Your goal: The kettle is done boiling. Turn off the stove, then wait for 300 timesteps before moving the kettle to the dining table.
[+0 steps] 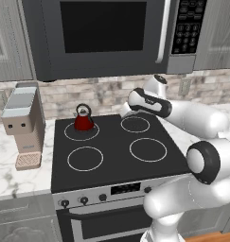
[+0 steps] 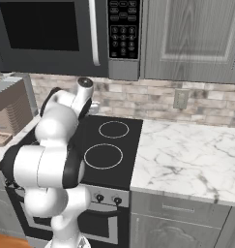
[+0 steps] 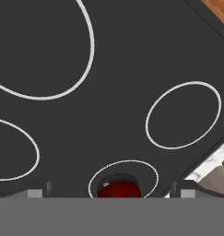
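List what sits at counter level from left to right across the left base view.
Coffee machine → kettle on the stove's rear left burner → rear right burner ring → the robot's arm over the stove's right edge.

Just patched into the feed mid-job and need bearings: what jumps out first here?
The small red kettle stands on the back-left burner of the black glass-top stove, the only colour on it. The white arm bends over the right-hand burners, its claw open to the right of the kettle. A beige coffee machine stands on the marble counter to the stove's left.
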Controlling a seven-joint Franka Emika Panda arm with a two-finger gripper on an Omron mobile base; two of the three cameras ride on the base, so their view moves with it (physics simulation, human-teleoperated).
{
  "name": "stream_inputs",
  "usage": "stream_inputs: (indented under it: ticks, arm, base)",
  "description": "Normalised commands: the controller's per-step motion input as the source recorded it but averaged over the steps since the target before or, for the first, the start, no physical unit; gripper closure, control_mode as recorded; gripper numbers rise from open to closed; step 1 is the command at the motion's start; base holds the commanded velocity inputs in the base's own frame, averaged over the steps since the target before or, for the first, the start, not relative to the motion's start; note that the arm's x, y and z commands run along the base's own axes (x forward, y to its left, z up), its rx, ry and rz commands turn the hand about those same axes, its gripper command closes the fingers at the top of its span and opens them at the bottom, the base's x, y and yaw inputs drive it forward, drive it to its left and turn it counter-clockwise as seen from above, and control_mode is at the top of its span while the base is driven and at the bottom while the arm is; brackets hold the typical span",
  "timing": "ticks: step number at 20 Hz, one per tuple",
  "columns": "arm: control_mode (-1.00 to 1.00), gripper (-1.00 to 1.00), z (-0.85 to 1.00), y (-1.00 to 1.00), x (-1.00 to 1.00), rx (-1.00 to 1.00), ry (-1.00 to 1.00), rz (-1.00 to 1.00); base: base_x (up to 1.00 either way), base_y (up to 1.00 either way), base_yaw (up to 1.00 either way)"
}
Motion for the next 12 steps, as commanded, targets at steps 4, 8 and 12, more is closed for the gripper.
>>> stream_inputs:
  ticks: [4, 8, 12]
  arm:
    - [-1.0, -1.0, 0.0, -0.01, 0.18, 0.0, 0.1, 0.0]
    - [-1.0, -1.0, 0.0, 0.0, 0.05, 0.0, 0.05, 0.0]
    - [-1.0, -1.0, 0.0, 0.0, 0.0, 0.0, 0.01, 0.0]
  base:
    - [0.0, 0.0, 0.0]
    - [0.0, 0.0, 0.0]
    - [0.0, 0.0, 0.0]
